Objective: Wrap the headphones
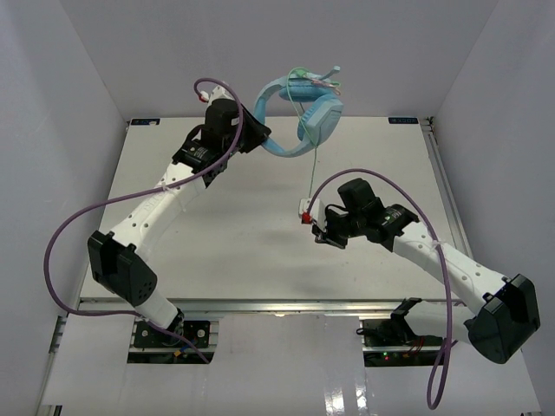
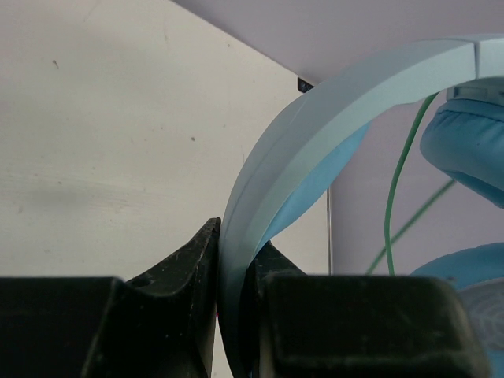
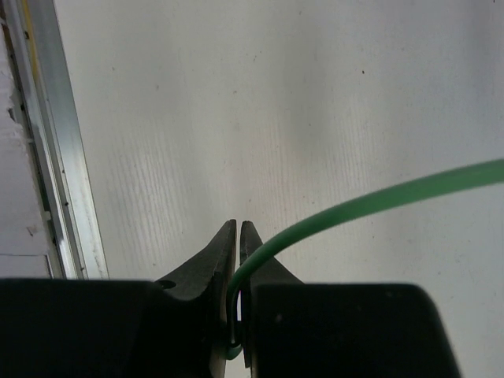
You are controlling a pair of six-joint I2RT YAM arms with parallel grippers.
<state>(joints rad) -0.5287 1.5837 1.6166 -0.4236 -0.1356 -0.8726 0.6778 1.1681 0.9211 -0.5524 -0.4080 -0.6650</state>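
Observation:
The light blue headphones (image 1: 308, 108) hang in the air above the table's far edge. My left gripper (image 1: 260, 137) is shut on the headband (image 2: 260, 197); both black fingers press its sides. Several turns of the pale green cord (image 1: 314, 165) lie around the ear cups (image 2: 472, 150), and one strand drops straight down to my right gripper (image 1: 312, 217). That gripper is shut on the cord (image 3: 354, 206), which curves out from between its fingers toward the right. The cord's plug is hidden from me.
The white table (image 1: 243, 234) has a metal rail (image 3: 47, 142) along its edge and white walls on three sides. Thick purple arm cables (image 1: 61, 251) loop beside both arms.

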